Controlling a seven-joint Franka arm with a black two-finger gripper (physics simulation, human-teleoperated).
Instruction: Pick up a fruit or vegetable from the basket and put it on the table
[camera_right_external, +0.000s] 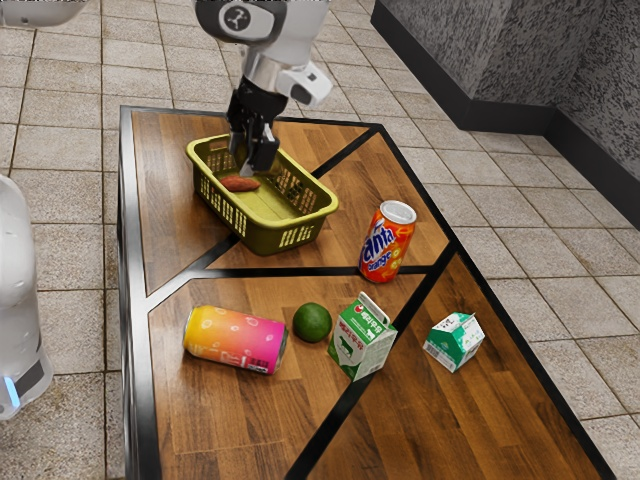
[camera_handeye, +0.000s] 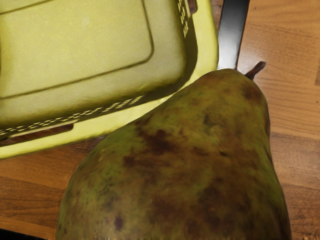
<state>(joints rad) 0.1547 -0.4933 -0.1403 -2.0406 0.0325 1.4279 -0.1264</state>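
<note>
Gripper (camera_right_external: 254, 168) is low over one end of the yellow-green basket (camera_right_external: 300, 219); can't tell if its jaws are spread or closed on anything. Mottled green-brown pear (camera_handeye: 190, 175) is close under the hand, overlapping the basket's rim & bare wood in the wrist view; can't tell if it's held. Reddish-brown veg (camera_right_external: 240, 184) lies in the basket, nr the gripper; on the table (camera_right_external: 200, 440) outside: upright orange can (camera_right_external: 386, 245), pink-yellow can (camera_right_external: 235, 340) on its side, green fruit (camera_right_external: 312, 322) betw. that can & a carton (camera_right_external: 362, 338); smaller carton (camera_right_external: 454, 341) nearby.
</note>
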